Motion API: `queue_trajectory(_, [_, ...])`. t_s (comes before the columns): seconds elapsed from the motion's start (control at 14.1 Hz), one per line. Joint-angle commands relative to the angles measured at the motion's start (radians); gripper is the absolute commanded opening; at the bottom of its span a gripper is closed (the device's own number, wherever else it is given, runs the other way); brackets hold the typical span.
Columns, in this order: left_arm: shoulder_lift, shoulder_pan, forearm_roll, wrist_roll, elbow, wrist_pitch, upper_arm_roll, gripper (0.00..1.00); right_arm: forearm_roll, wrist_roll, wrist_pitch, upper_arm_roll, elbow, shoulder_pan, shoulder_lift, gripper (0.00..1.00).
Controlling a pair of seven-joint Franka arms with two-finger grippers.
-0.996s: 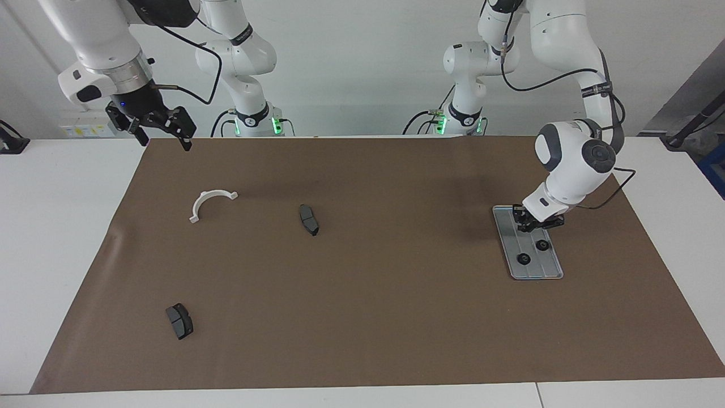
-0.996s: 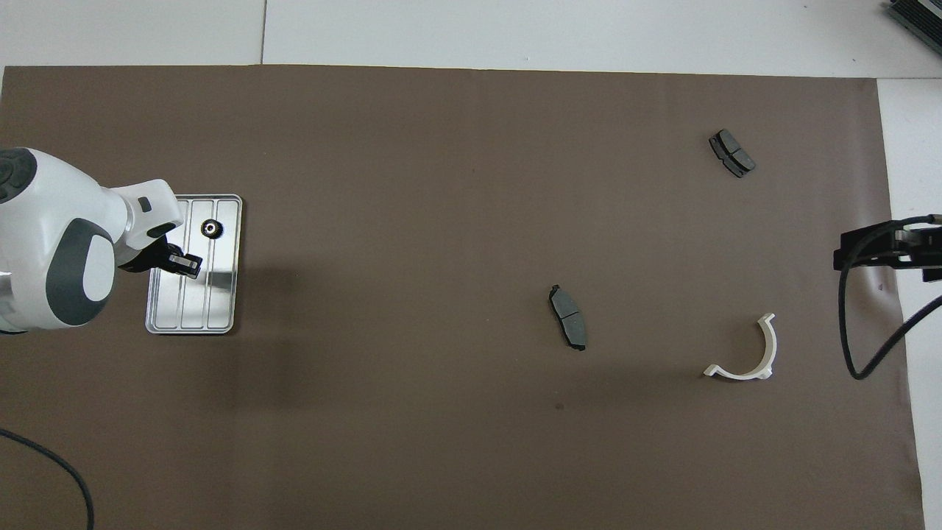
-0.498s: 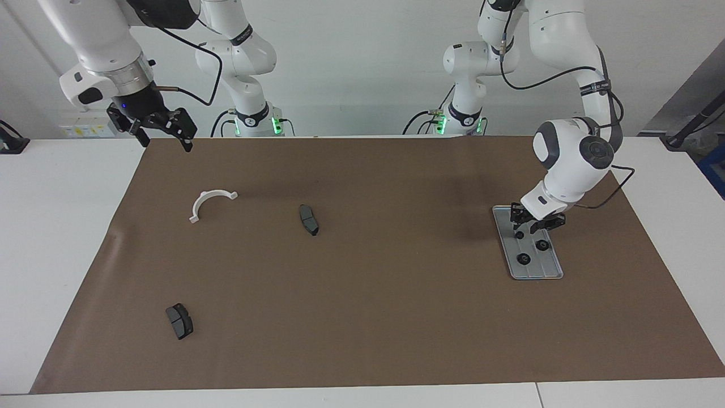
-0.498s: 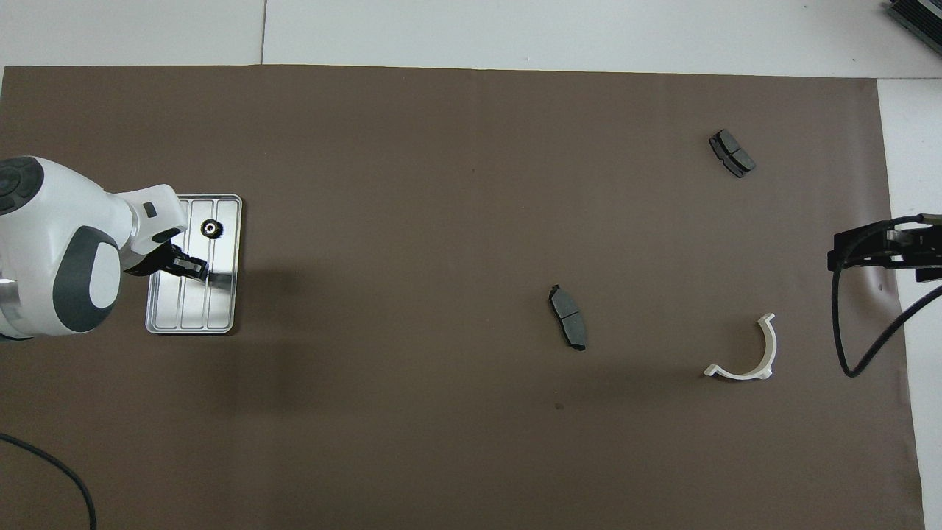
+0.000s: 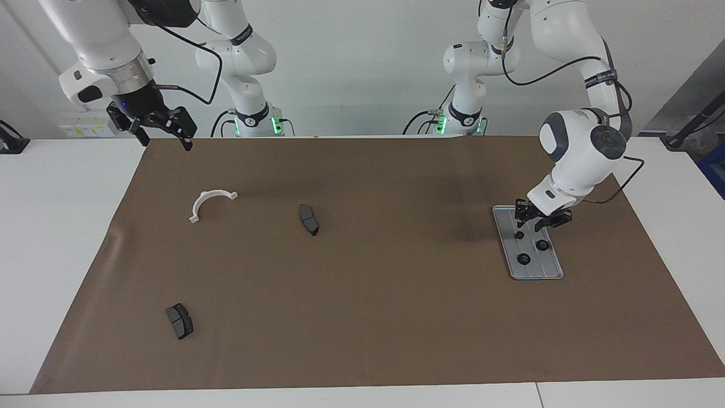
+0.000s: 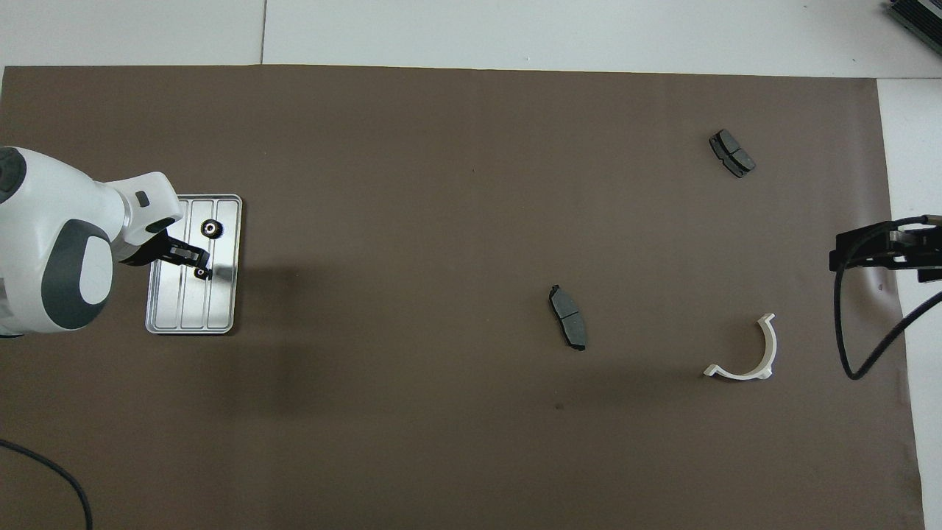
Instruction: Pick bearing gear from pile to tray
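The silver ridged tray (image 5: 552, 271) (image 6: 176, 309) lies toward the left arm's end of the mat. Three small black bearing gears rest on it: one (image 5: 519, 234) at the end nearer the robots, one (image 5: 542, 245) mid-tray and one (image 5: 524, 259) farther out. One toothed gear (image 6: 212, 229) shows plainly from overhead. My left gripper (image 5: 535, 225) (image 6: 190, 259) hangs just over the tray's nearer end, open and holding nothing. My right gripper (image 5: 166, 143) waits high over the mat's corner near its base, open and empty. What is left of the pile lies toward the right arm's end.
Two dark grey pads (image 5: 308, 220) (image 5: 179, 321) and a white curved bracket (image 5: 210, 203) lie scattered on the brown mat (image 5: 362, 317). Bare mat stretches between them and the tray. A black cable (image 6: 44, 464) crosses the mat's corner by the left arm.
The left gripper opened and lifted slightly off the tray, leaving a gear lying at the tray's nearer end. The right arm has barely shifted.
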Motion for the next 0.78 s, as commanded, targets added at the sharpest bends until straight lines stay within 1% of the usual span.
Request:
queue_trajectory(0.0, [-0.047,-0.002,-0.011,-0.018,0.103,-0.184,0.005,0.48,0.014,-0.029,0.011,0.000,-0.015,-0.003,-0.015,1.00])
queue_trajectory(0.14, [-0.071,0.005,-0.011,-0.018,0.164,-0.278,0.007,0.48,0.014,-0.029,0.011,0.000,-0.014,-0.003,-0.015,1.00])
queue_trajectory(0.28, [-0.131,0.007,-0.011,-0.018,0.181,-0.339,0.010,0.56,0.014,-0.029,0.011,0.000,-0.015,-0.003,-0.015,1.00])
queue_trajectory(0.43, [-0.199,0.009,-0.008,-0.019,0.183,-0.399,0.010,0.58,0.014,-0.029,0.011,0.000,-0.015,-0.003,-0.015,1.00])
queue_trajectory(0.5, [-0.222,0.009,-0.005,-0.019,0.192,-0.434,0.013,0.65,0.014,-0.029,0.011,0.000,-0.014,-0.003,-0.015,1.00])
queue_trajectory(0.57, [-0.229,0.010,-0.003,-0.018,0.232,-0.476,0.016,0.76,0.014,-0.029,0.011,0.000,-0.015,-0.003,-0.015,1.00])
queue_trajectory(0.71, [-0.223,0.031,0.000,-0.016,0.350,-0.583,0.010,0.97,0.014,-0.029,0.011,0.000,-0.015,-0.003,-0.015,1.00])
